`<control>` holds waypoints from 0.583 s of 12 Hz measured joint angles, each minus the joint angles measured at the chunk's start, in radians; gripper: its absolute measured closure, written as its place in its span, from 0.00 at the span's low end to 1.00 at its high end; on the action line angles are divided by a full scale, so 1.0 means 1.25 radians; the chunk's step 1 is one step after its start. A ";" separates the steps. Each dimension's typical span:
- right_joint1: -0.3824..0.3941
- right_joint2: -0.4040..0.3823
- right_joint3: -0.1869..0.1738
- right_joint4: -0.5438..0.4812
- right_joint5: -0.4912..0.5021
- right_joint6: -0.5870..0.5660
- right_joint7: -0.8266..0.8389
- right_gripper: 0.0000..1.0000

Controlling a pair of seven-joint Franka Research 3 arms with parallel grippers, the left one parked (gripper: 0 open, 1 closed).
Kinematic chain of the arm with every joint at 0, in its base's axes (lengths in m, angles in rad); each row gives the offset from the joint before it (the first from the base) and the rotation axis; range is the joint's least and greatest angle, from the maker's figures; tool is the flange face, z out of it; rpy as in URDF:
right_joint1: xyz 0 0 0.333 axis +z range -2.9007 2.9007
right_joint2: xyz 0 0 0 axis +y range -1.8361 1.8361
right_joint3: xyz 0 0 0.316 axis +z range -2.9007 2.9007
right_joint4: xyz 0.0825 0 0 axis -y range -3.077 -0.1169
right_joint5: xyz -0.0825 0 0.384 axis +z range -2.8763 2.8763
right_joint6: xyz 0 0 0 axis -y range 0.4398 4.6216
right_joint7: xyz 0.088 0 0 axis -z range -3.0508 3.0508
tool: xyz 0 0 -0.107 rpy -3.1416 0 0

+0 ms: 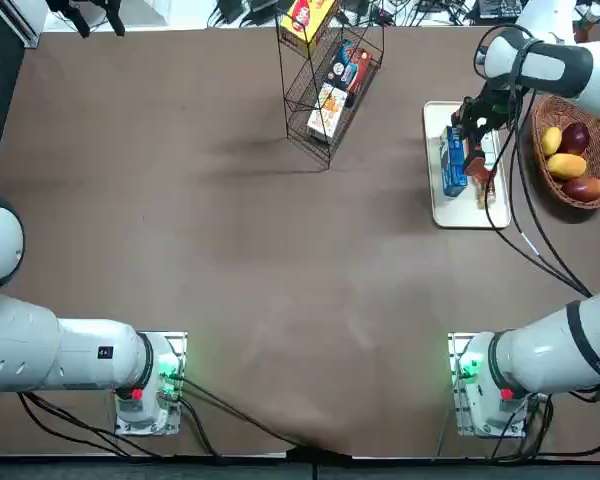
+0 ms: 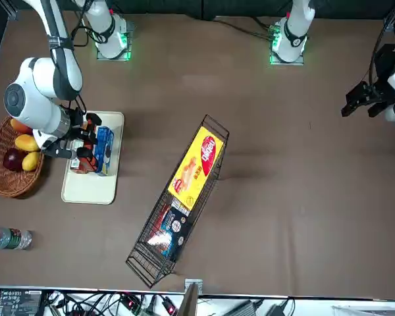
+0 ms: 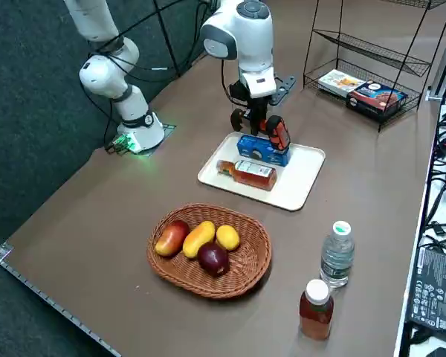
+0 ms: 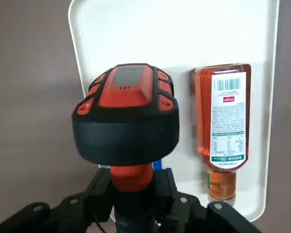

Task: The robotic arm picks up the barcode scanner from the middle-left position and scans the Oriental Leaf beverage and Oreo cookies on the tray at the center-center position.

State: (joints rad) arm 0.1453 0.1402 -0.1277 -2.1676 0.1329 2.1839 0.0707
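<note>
Scanning step in hand, by the look of it: barcode scanner [image 4: 126,116] already lifted, handle clamped between the fingers of the right gripper [image 4: 132,194], head held above the tray [image 4: 174,29]. Tray near the tabletop's right edge by the robot's own reckoning, just beside a wicker fruit basket [image 3: 208,256] that stands between it and that edge. On the tray, side by side: Oreo cookies [image 3: 262,149] and, on the side toward the basket, the Oriental Leaf beverage [image 3: 247,173], lying flat.

Next move, as a judgement: turning the scanner's window toward the printed barcode on the bottle's white label, or onto the blue packet directly beneath; which of the two is being read now, cannot tell.

Wrist view alone shows the label's barcode facing up and the grip on the handle, yet hides nearly all of the packet behind the scanner head. Right side view shows packet, bottle and scanner apart from one another, scanner hanging above the packet. Top view buries the bottle under the robotic arm [image 1: 540,65] and its cables
</note>
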 joint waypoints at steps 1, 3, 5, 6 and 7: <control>0.000 0.000 0.000 0.000 0.000 0.000 0.000 0.57; 0.000 0.000 0.001 0.000 0.000 0.000 0.000 0.57; 0.001 0.001 0.003 0.000 0.000 0.000 0.000 0.57; 0.001 0.001 0.004 0.000 0.000 0.000 0.000 0.57; 0.001 0.001 0.004 0.000 0.000 0.000 -0.002 0.57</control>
State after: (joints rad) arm 0.1467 0.1420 -0.1222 -2.1676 0.1324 2.1841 0.0686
